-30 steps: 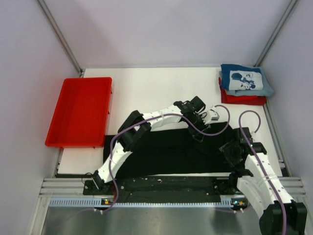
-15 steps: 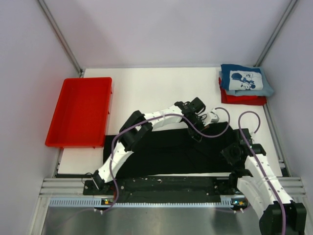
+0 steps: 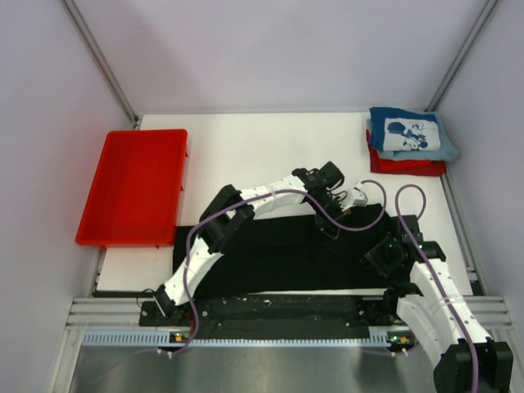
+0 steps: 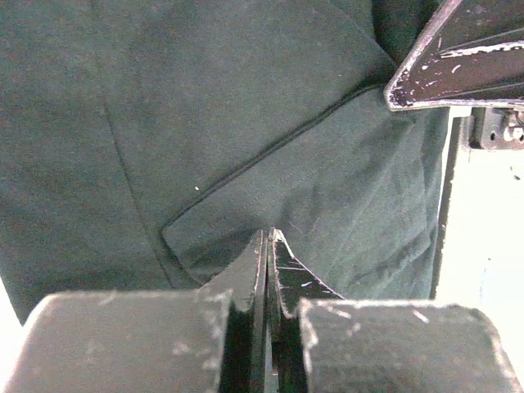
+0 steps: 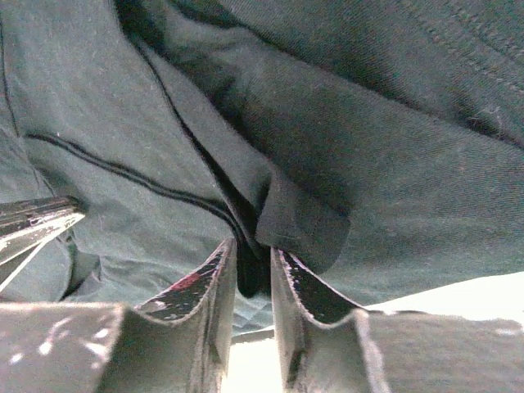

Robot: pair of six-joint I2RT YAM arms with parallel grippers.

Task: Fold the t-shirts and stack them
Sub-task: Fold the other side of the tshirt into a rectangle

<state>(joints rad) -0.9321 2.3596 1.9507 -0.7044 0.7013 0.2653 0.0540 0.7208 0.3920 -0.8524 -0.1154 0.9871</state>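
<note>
The large black t-shirt [image 3: 270,254] lies spread across the near part of the table. My left gripper [image 3: 334,223] hangs over its far right part. In the left wrist view the left gripper [image 4: 268,236] is shut, with its tips just above a sleeve of the black t-shirt [image 4: 205,106] and no cloth showing between them. My right gripper [image 3: 378,250] is at the shirt's right end. In the right wrist view it [image 5: 252,246] is partly open around a raised fold of the black t-shirt [image 5: 393,164]. The folded blue t-shirt [image 3: 409,135] lies on the red t-shirt [image 3: 409,166] at the far right.
A red plastic tray [image 3: 135,187] stands at the left edge of the white table [image 3: 262,155]. Grey walls close in the sides and back. The two grippers are close together: the right one's finger [image 4: 458,65] shows in the left wrist view.
My right gripper has moved a little to the left, toward the left gripper, with the shirt's fold in it. The left gripper has hardly moved.
</note>
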